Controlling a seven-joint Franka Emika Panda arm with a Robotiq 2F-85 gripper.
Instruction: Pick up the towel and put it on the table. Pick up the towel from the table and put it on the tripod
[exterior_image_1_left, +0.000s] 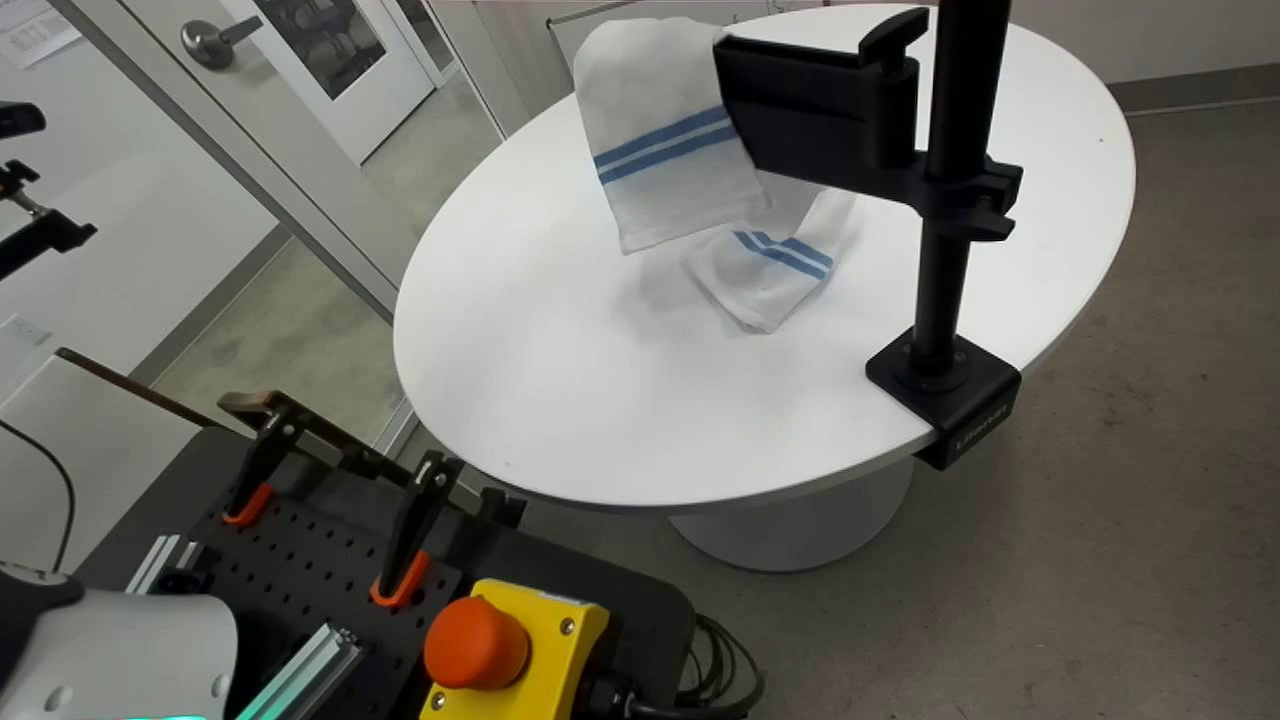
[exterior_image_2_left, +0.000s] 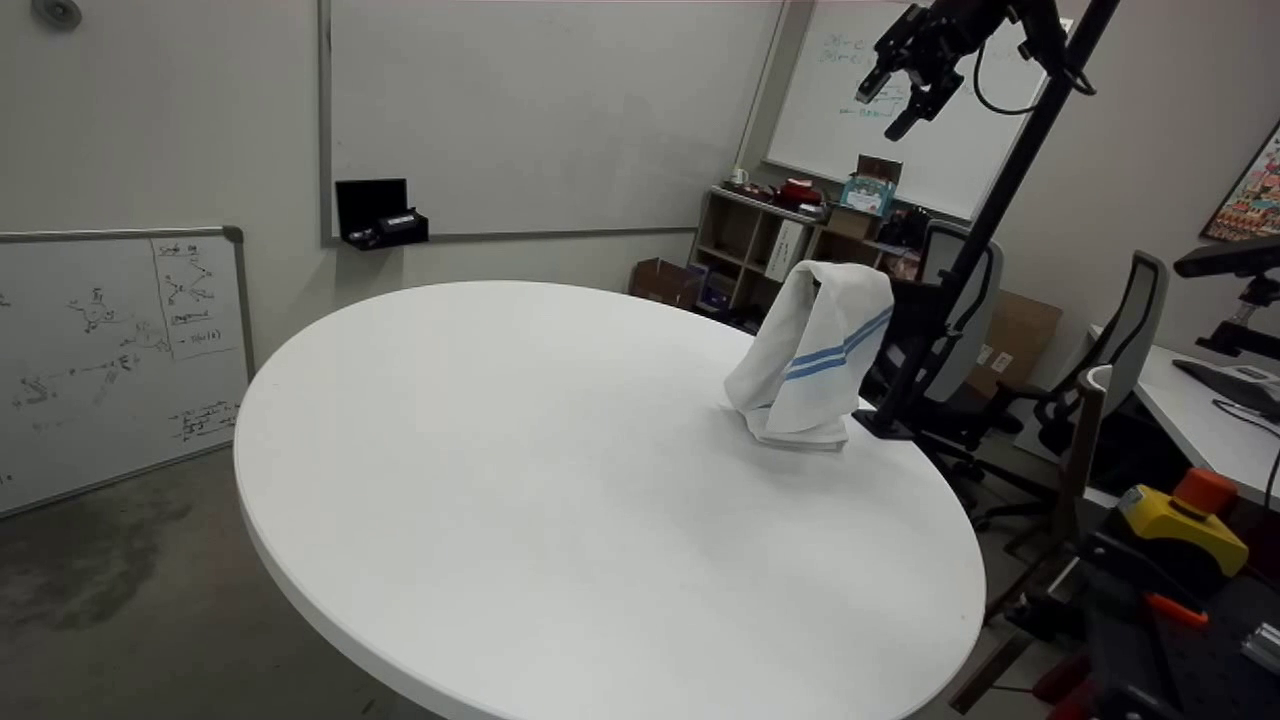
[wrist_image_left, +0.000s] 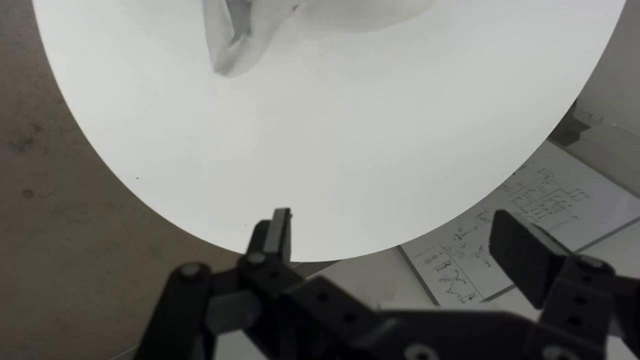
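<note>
The table (exterior_image_2_left: 480, 500) extends broadly across an exterior view. On its right half, the towel (exterior_image_2_left: 830, 345) hangs, long axis roughly vertical, lower folds at the table's surface; contact is uncertain. The gripper (exterior_image_2_left: 882, 112) stands well above the towel and slightly to its right, the two fingers (wrist_image_left: 525, 255) wide apart with nothing between them. In the wrist view, the towel lies beyond their tips, at the upper border. Farthest right, the tripod (exterior_image_2_left: 997, 200) rises from the table's edge; the towel drapes over its horizontal arm (exterior_image_1_left: 800, 115). A new grasp would presumably require descent toward the towel; whether the task is beginning or complete cannot be judged.
</note>
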